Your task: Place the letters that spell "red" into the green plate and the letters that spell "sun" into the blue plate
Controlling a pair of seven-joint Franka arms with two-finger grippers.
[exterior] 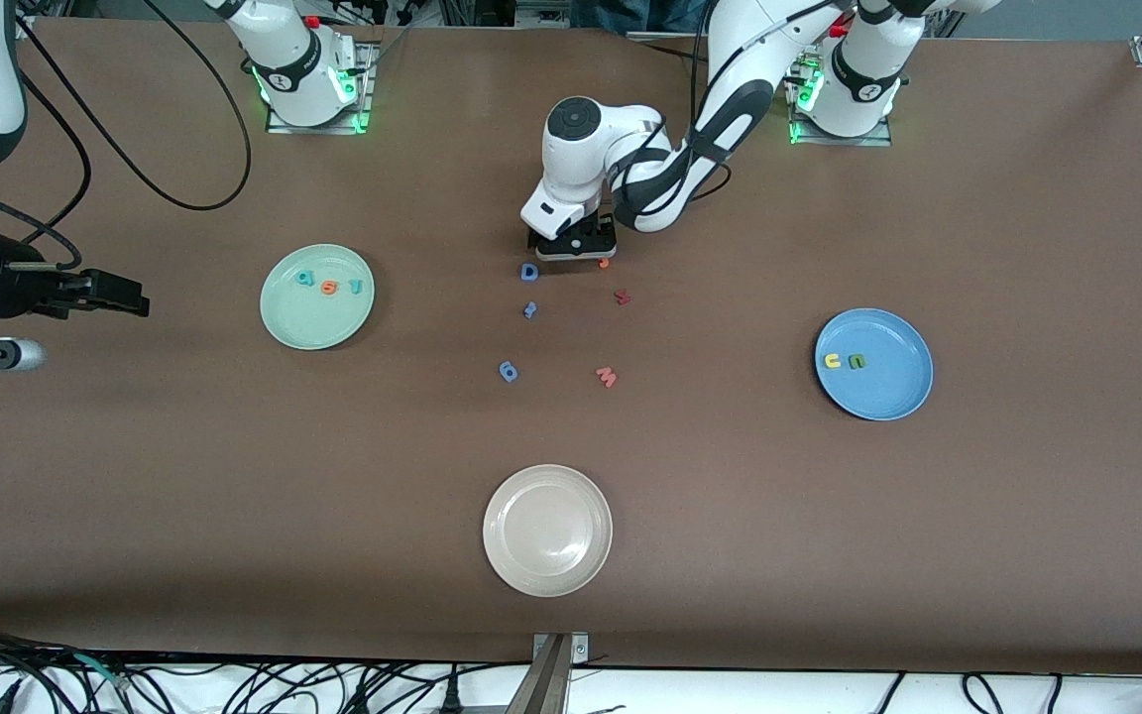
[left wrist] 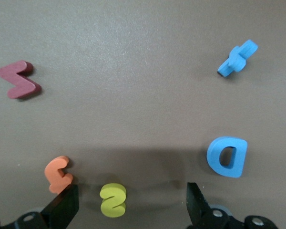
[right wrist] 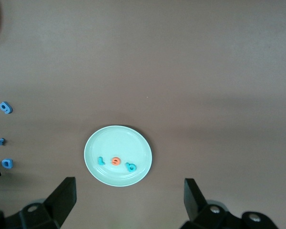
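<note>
Left gripper [left wrist: 128,205] — spread wide over yellow s [left wrist: 113,200]; right waits.

The only readable signs are the foam letters themselves. In the green plate [exterior: 284,322] lie a teal d [exterior: 306,281], an orange e [exterior: 330,288] and a thin teal r [exterior: 355,287], side by side. In the blue plate [exterior: 893,397] lie a yellow u [exterior: 833,361] and an olive-green n [exterior: 857,362]. On the bare table, the left wrist view shows a yellow s [left wrist: 113,200] beside an orange curved letter [left wrist: 58,174], a blue capital D [left wrist: 227,156], a dark red letter [left wrist: 19,80] and a blue letter [left wrist: 237,58] too tilted to read. A pink letter [exterior: 607,376] and a blue rounded letter [exterior: 508,371] lie nearer the front camera.
</note>
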